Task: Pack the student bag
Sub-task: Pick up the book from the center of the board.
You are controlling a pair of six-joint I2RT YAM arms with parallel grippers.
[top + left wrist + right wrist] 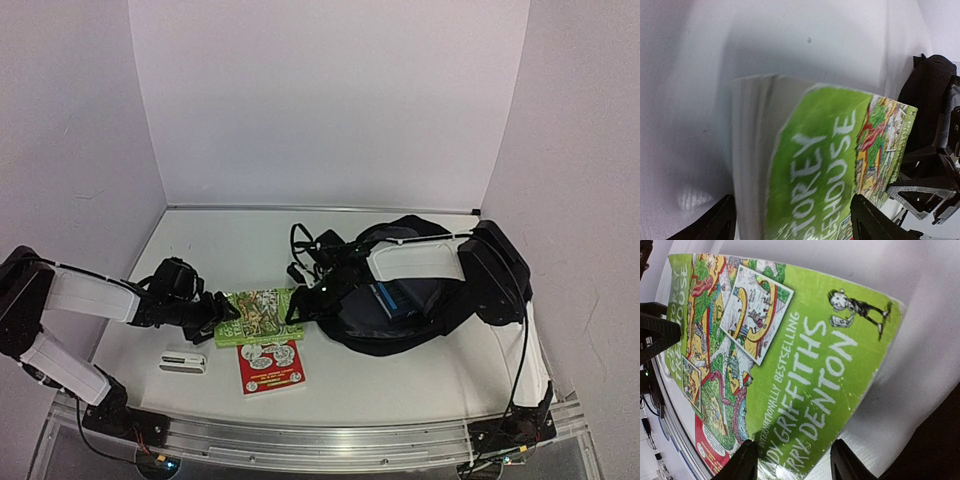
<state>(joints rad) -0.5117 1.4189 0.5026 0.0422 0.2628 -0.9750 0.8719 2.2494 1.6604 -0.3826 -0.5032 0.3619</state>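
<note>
The black student bag point(385, 338) lies open at the right of the table with a blue item point(400, 297) inside. A green book point(260, 312) lies left of it. My left gripper point(215, 312) is at the book's left edge. In the left wrist view it point(792, 197) is open, its fingers either side of the book point(820, 165), whose page edge shows. My right gripper point(300, 305) reaches over the bag to the book's right edge. In the right wrist view it point(795, 442) is open over the book's corner point(790, 340).
A red booklet point(272, 367) lies just in front of the green book and partly under it point(710, 445). A small white case point(183, 361) lies to its left. Black straps point(310, 250) trail from the bag's far left side. White walls enclose the table.
</note>
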